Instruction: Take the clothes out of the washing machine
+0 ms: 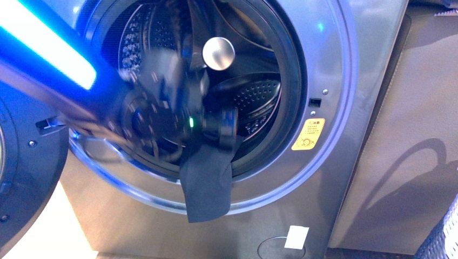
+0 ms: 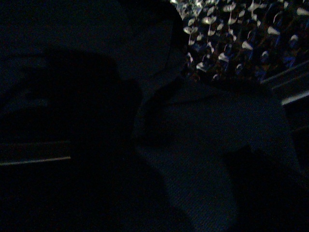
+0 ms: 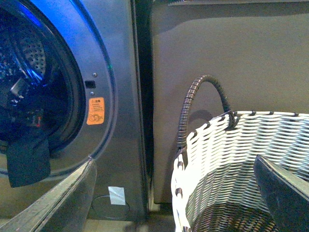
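The grey washing machine (image 1: 345, 178) fills the front view, its round opening showing the perforated drum (image 1: 259, 97). My left gripper (image 1: 222, 127) is at the lower lip of the opening, shut on the clothes (image 1: 208, 183), a dark navy cloth that hangs limp over the door rim. The left wrist view is dark. In the right wrist view the same clothes (image 3: 28, 159) dangle from the washing machine (image 3: 120, 96). My right gripper (image 3: 174, 203) stands open off to the machine's side, over the basket, with nothing between its fingers (image 3: 285, 193).
The open machine door (image 1: 27, 162) stands at the far left. A grey-and-white woven basket (image 3: 227, 145) with a dark looped handle (image 3: 193, 101) sits right of the machine, in front of a brown panel (image 1: 410, 108). An orange sticker (image 1: 308, 134) marks the door frame.
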`<state>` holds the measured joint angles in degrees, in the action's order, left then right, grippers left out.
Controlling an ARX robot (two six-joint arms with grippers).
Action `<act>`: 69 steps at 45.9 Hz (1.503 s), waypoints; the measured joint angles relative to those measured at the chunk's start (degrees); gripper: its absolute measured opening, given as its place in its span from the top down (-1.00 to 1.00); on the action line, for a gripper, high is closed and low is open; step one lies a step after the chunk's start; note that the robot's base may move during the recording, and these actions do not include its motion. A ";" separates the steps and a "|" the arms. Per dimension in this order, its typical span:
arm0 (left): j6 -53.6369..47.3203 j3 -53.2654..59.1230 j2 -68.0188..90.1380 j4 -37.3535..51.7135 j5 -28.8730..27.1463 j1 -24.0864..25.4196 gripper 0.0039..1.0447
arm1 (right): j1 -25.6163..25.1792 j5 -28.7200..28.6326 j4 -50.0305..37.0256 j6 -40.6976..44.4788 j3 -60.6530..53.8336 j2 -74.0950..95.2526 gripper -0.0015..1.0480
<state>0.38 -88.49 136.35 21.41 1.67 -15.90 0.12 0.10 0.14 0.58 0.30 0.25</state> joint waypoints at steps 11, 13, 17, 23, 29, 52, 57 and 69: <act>-0.87 0.07 1.16 -2.01 0.39 -0.11 -0.88 | 0.00 0.00 0.00 0.00 0.00 0.00 -0.85; -0.85 0.02 1.18 -2.36 0.37 -0.11 -0.88 | 0.00 0.00 0.00 0.00 0.00 0.00 -0.85; -1.16 -1.05 1.18 -5.05 -0.61 -0.09 -0.88 | 0.00 0.00 0.00 0.00 0.00 0.00 -0.85; -1.38 -3.26 1.22 -10.58 -2.10 -0.20 -0.88 | 0.00 0.00 0.00 0.00 0.00 0.00 -0.85; -2.14 -3.32 1.22 -9.86 -2.62 -0.59 -0.49 | 0.00 0.00 0.00 0.00 0.00 0.00 -0.85; -1.22 13.90 -12.72 6.14 1.97 0.33 0.92 | 0.00 0.00 0.00 0.00 0.00 0.00 -0.85; -1.07 21.73 -20.85 9.97 4.35 0.74 0.92 | 0.00 0.00 0.00 0.00 0.00 0.00 -0.85; -0.72 37.07 -40.48 11.76 10.03 1.62 0.92 | 0.00 0.00 0.00 0.00 0.00 0.00 -0.85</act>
<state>-0.34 -51.42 95.88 33.17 11.70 -14.28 0.12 0.10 0.14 0.58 0.30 0.25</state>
